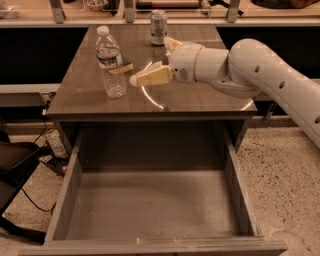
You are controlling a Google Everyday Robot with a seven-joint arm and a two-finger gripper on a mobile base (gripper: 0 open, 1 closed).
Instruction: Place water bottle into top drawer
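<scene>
below the gripper (145,78), the top drawer (150,205) stands open, its floor bare between low walls. over the desk (200,102) the gripper hovers holding nothing; how far open, i cannot tell. just left of its tip, apart, the water bottle (111,62) stands upright near the desk's left edge.

We see dim, warm overhead light: a glare arc (150,98) on the desk (80,97) below the gripper (136,80), deep shadow at the back of the drawer (150,205).

Speckled floor (285,165) lies right of the grey desk (80,100); a wooden ledge (30,15) runs behind; a dark object (15,165), perhaps a bag, sits left. The gripper (150,77) hovers above the desk.
</scene>
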